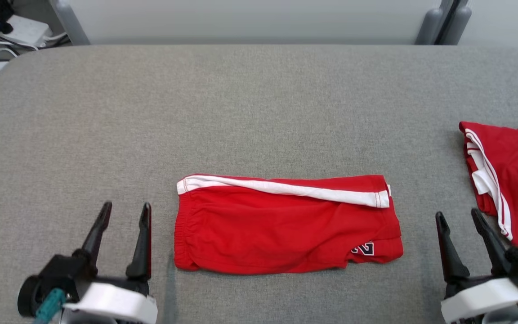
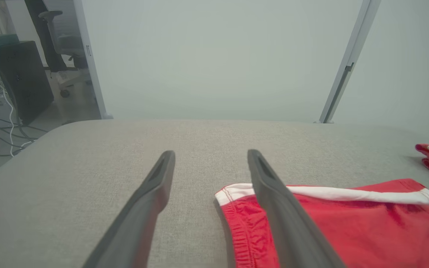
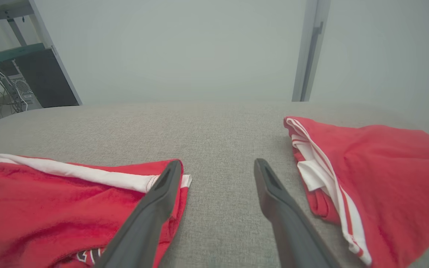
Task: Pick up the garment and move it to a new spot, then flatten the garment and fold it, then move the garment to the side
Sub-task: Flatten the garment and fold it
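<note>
Lying folded, garment (image 1: 286,225) beside left end effector (image 1: 126,205)

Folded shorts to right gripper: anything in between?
No, that stretch is bare: just grey table cover between the folded shorts and the right gripper, plain in the head view.

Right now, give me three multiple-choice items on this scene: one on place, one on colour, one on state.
1. The folded red fabric shorts lie: A) between the left fingers and right fingers; B) against the back wall; C) on the floor.
2. The stripe along their top edge is: A) black; B) white; C) yellow.
3. The left fingers are: A) shut on cloth; B) spread, empty; C) shut, empty.
Answers: 1A, flat on the grey padded table, fingers either side; 2B, white band; 3B, clear gap between them.
</note>
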Controlling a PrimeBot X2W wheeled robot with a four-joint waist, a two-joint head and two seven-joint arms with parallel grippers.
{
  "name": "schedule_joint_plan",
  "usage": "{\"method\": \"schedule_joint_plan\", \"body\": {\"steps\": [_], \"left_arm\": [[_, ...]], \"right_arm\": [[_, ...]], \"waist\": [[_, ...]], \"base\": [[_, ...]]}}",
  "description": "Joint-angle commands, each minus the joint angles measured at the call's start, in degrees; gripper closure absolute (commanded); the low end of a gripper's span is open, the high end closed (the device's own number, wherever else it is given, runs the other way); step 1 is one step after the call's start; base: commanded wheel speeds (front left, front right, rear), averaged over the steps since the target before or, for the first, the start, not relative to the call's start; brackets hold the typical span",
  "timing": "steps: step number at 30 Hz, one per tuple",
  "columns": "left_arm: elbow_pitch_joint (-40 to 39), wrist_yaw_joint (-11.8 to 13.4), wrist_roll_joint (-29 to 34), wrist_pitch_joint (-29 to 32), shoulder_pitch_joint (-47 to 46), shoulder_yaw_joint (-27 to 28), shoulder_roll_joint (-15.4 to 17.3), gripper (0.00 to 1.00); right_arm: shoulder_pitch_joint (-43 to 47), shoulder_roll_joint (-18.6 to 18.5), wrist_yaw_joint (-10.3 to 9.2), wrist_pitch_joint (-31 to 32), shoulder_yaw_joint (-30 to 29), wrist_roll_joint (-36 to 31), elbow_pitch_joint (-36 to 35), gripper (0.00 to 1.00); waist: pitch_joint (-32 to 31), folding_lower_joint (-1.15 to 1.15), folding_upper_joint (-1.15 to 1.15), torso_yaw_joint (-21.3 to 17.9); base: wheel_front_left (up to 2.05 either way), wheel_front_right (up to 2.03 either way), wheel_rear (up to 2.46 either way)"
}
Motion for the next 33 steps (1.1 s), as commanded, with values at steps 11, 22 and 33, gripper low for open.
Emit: {"method": "schedule_joint_plan", "body": {"steps": [11, 22, 33], "left_arm": [[-1.17, -0.16, 1.46, -0.74, 4.16, 2.44, -0.6, 0.0], [0.17, -0.82, 1.71, -0.55, 3.36, 2.55, -1.11, 0.0], [2.4, -2.72, 2.06, -0.54, -0.14, 0.68, -3.17, 0.0]], "right_arm": [[5.14, 2.84, -0.01, -1.25, -1.95, -3.32, -2.57, 0.0], [4.09, 2.33, -0.01, -1.05, -1.62, -2.22, -0.63, 0.0], [-4.77, 0.2, -0.01, 5.83, 3.61, 4.9, 11.56, 0.0]], "waist": [[-3.82, 0.0, 0.0, 0.84], [-4.13, 0.0, 0.0, 2.3], [-2.75, 0.0, 0.0, 6.91]], "base": [[0.0, 0.0, 0.0], [0.0, 0.0, 0.0], [0.0, 0.0, 0.0]]}}
